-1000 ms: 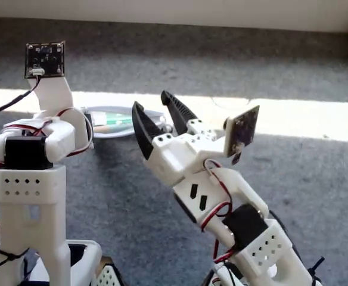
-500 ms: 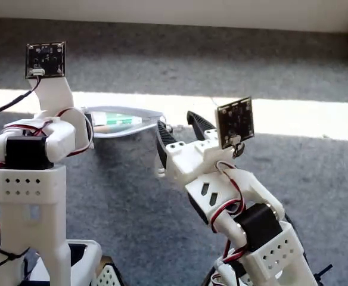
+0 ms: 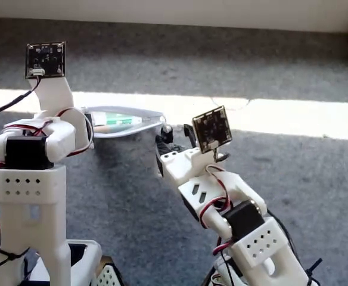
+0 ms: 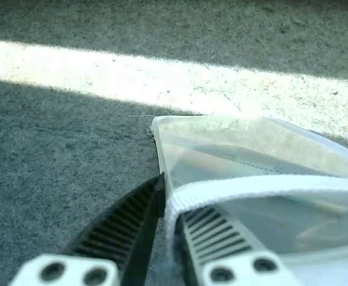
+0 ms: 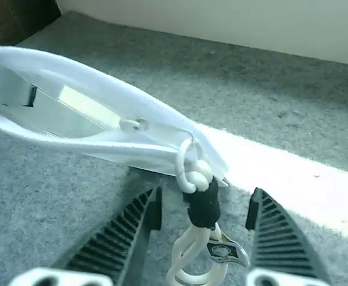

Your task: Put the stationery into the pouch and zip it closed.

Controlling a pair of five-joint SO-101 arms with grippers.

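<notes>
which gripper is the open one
The right gripper: its fingers stand apart on either side of the zip pull. The left gripper is shut on the edge of the pouch.

Both the left arm [image 3: 31,179] and right arm [image 3: 189,164] are chunky white printed plastic with black servo blocks [image 3: 25,152], looping red and black wires [image 3: 217,204] and rows of little vent holes [image 3: 19,181]. The fingers [image 5: 126,232] are black and ribbed, with white screw mounts just behind them and a bare black camera board [image 3: 211,129] further back.
</notes>
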